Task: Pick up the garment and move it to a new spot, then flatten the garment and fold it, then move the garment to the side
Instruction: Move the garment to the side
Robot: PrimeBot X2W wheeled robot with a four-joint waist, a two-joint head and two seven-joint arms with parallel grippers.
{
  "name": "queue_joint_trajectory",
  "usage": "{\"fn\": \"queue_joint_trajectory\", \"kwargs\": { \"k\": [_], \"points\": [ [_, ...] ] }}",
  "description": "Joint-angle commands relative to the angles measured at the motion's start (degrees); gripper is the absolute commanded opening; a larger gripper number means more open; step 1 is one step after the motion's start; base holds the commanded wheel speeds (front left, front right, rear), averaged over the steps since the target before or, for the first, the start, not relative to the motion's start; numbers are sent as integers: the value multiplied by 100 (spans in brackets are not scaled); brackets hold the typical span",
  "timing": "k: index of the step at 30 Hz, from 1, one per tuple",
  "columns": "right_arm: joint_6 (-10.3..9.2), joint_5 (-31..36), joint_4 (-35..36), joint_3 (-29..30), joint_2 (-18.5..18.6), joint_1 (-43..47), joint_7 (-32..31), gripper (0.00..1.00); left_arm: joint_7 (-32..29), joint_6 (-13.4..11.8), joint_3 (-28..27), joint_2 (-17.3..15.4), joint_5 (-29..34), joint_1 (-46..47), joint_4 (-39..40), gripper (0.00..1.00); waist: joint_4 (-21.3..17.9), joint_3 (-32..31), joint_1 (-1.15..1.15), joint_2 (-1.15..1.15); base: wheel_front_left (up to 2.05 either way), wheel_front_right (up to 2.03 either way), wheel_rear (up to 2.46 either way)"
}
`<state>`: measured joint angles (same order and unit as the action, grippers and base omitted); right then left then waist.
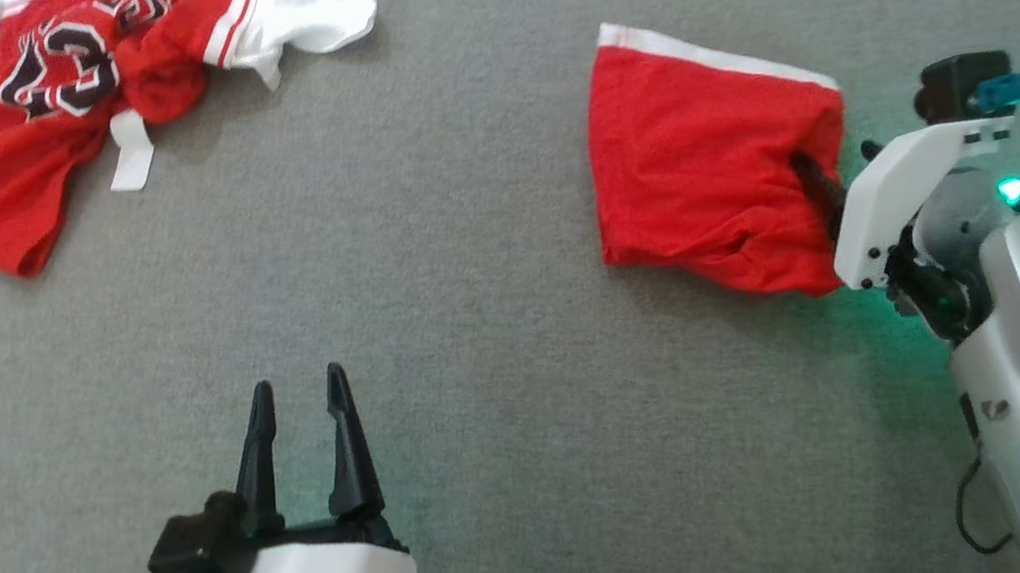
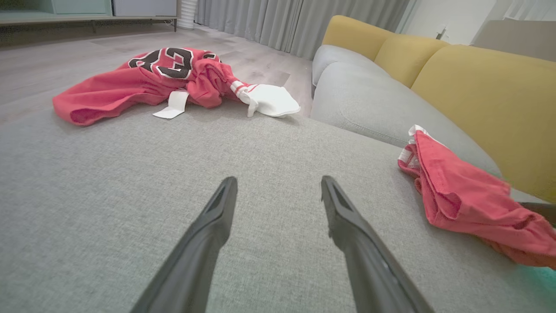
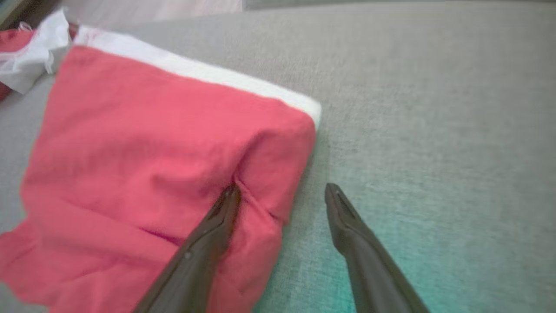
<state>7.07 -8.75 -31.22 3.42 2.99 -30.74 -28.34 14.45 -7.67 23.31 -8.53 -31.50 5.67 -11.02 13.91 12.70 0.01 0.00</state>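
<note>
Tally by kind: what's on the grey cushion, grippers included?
Folded red garment: 1
Crumpled jersey pile: 1 (can't tell how many pieces)
Open grippers: 2, left gripper and right gripper
Total: 4

My head camera looks down on the grey fabric sofa seat (image 1: 496, 329). Both my wrist cameras skim it low, the right nearest the red cloth garment (image 3: 130, 130) all share.

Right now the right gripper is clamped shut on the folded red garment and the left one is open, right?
No: the right gripper is open, not clamped. The right wrist view shows one finger on the folded red garment, the other over bare cushion. The left gripper is open.
</note>
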Motion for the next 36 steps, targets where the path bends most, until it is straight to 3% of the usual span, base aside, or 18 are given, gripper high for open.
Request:
{"fn": "queue_joint_trajectory", "kwargs": {
  "k": [1,5,6,7,9,13,19,28,36],
  "points": [
    [42,10,126,-172,21,-241,-56,100,55,36,-259,-16,61,201,130,100,81,101,-1,0,0,0,0],
    [42,-151,-75,-336,88,-327,-206,98,55,99,-322,70,153,238,112,100,107,203,-1,0,0,0,0],
    [42,-203,-96,-379,100,-343,-220,80,55,113,-334,85,175,242,109,100,98,224,-1,0,0,0,0],
    [42,-253,-108,-417,113,-364,-217,40,55,128,-341,98,198,246,107,100,82,244,-1,0,0,0,0],
    [42,-333,-93,-503,162,-411,-140,0,55,162,-341,119,247,263,104,100,28,286,-1,0,0,0,0],
    [42,-420,15,-637,353,-492,81,0,55,227,-304,149,354,335,148,100,-176,362,-1,0,0,0,0],
    [42,-457,259,-604,854,-481,306,0,25,298,-152,116,523,499,309,100,-923,488,-1,0,0,0,0],
    [42,-602,657,-333,1180,-371,436,0,-274,311,40,-53,713,727,577,100,-2111,809,-1,0,0,0,0],
    [42,-632,711,-75,1166,-495,470,0,-478,291,133,-158,827,897,813,100,-2386,1033,-1,0,0,0,0]
  ]
}}
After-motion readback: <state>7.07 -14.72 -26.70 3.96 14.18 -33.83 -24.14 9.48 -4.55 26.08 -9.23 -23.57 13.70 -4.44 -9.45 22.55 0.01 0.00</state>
